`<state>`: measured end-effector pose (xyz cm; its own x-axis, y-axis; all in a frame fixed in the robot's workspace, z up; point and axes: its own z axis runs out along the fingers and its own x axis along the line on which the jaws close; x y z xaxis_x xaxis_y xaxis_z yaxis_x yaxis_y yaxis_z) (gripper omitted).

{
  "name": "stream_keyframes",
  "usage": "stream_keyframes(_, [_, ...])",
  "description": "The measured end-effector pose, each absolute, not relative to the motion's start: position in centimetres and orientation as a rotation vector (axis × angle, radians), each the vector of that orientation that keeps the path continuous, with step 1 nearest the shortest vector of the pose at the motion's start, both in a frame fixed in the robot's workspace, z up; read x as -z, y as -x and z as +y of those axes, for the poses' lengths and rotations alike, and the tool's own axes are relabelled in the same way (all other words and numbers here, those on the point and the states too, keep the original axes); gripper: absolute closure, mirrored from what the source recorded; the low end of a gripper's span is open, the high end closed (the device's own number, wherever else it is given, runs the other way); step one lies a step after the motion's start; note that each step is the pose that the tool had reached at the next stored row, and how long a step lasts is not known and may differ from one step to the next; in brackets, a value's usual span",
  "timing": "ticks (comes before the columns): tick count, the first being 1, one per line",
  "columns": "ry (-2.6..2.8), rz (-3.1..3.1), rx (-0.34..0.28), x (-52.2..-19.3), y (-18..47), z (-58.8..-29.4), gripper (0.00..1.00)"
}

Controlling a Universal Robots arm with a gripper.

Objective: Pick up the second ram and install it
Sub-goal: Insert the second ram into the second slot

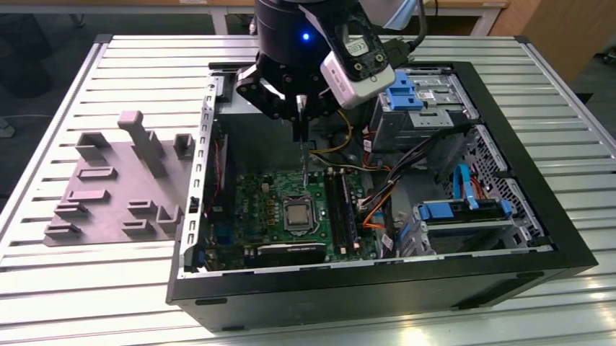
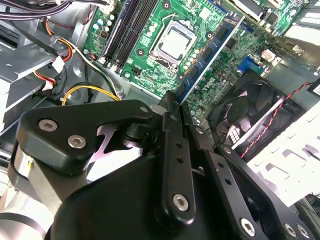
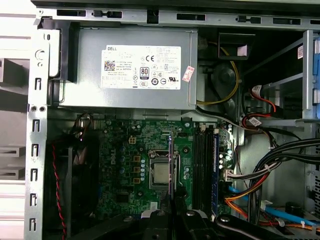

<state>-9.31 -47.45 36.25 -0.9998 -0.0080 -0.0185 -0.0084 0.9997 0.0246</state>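
- The hand (image 1: pixel 302 133) hangs over the open case (image 1: pixel 385 288), which lies on its side on the slatted worktop (image 1: pixel 97 288).
- Its two fingers (image 2: pixel 170 135) are drawn close together and pinch the ram (image 1: pixel 306 169) by its upper end. Only the strip's thickness is left between them.
- The ram hangs straight down from the hand, edge-on and upright. In the first wrist view it is a thin dark line (image 3: pixel 171 165) running out from the fingertips. In the second wrist view it shows as a narrow bluish strip (image 2: pixel 212 52).
- The board (image 1: pixel 260 194) lies flat on the case floor beneath the hand. The ram's free end points at it just by the CPU (image 1: pixel 297 215), and it looks clear of the board.
- The black slots (image 1: pixel 339 205) lie a little aside of the hand, toward the exterior view's right. The ram is not seated in them.
- The power supply (image 3: pixel 135 70) sits at the case wall beyond the hand.
- The fan (image 2: pixel 250 110) is on the side of the hand away from the slots.
- A bundle of cables (image 1: pixel 385 180) runs past the slots, farther from the hand.
- A grey fixture (image 1: pixel 106 194) rests on the worktop outside the case, well apart from the hand.
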Motion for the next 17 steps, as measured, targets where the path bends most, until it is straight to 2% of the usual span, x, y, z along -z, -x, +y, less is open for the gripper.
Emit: stream_keyframes(17, [0.055, 3.125, -0.039, -36.05, 8.31, -47.46, 0.86])
